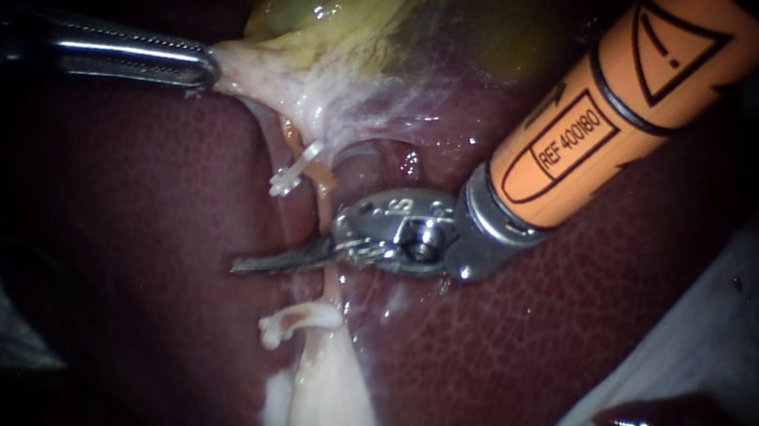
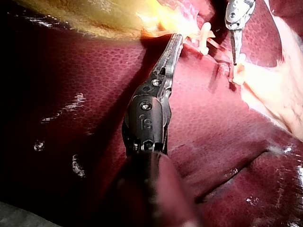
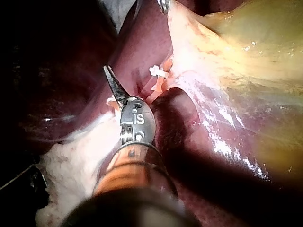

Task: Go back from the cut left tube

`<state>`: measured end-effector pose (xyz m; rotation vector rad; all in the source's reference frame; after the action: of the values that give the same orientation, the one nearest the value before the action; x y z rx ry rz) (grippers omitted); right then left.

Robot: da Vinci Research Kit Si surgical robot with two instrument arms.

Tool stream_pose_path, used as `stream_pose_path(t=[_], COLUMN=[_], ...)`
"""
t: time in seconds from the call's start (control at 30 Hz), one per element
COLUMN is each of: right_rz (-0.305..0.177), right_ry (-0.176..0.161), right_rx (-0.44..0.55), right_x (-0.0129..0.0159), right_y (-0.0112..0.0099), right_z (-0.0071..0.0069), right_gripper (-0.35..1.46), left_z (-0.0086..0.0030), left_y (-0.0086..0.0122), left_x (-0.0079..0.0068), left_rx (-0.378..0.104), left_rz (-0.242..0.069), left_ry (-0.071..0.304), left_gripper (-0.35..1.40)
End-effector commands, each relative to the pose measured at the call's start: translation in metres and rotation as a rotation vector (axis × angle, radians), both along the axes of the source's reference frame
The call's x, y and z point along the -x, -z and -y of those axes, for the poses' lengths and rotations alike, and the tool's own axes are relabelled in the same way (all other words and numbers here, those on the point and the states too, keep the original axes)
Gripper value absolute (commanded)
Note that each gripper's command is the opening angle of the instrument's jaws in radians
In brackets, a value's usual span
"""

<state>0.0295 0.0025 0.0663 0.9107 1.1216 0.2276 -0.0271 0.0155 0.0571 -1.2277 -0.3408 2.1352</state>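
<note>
Scissor blades shut at the clipped tube [image 1: 328, 199]

Nearest, the lower clip [image 1: 294, 320] sits on the tube over the liver [image 1: 109, 209]. Just beyond, the right instrument [image 1: 257, 263] lies across the tube below the upper clip [image 1: 292, 173], blades pressed together. Farthest, the left instrument [image 1: 204, 71] has its claw pinching pale gallbladder [image 1: 347, 6] tissue.

Left instrument: my left instrument [image 1: 207, 69] reaches in from the left, jaws clamped on the pale tissue [image 1: 257, 72] at the gallbladder's [image 1: 356, 7] lower edge.
Right instrument: my right instrument [image 1: 257, 263], orange-shafted, slants in from the upper right, its blades lying together and holding nothing.
Tube: a thin orange tube [image 1: 323, 185] runs down from the pale tissue and passes behind the blades.
Clips: the upper clip [image 1: 292, 175] sits above the blades, the lower clip [image 1: 289, 321] below them.
Liver: the dark red liver [image 1: 526, 357] lies beneath everything.
Cloth: a white cloth [image 1: 734, 315] sits lower right.
</note>
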Motion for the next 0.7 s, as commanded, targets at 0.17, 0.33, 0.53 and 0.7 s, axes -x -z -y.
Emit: stream_pose_path(t=[0.17,0.33,0.53,0.7], right_rz=[-0.018,-0.055,-0.052,-0.005], right_ry=[0.024,-0.016,-0.017,-0.116], right_rx=[-0.013,-0.024,-0.028,0.012], right_x=[-0.0005,-0.0010,-0.0009,0.0011], right_y=[-0.0003,-0.0001,0.0002,0.0014], right_z=[0.0004,0.0005,0.0007,0.0011], right_gripper=[0.61,1.18,1.28,1.43], left_z=[0.0000,0.0000,-0.0001,-0.0002], left_y=[0.0000,-0.0001,0.0000,-0.0001], left_x=[-0.0001,-0.0001,-0.0001,-0.0003], left_rx=[0.000,0.000,0.000,-0.001], left_rz=[0.001,0.001,0.001,0.001], left_ry=[-0.001,-0.001,-0.001,-0.002], left_gripper=[-0.35,-0.35,-0.35,-0.35])
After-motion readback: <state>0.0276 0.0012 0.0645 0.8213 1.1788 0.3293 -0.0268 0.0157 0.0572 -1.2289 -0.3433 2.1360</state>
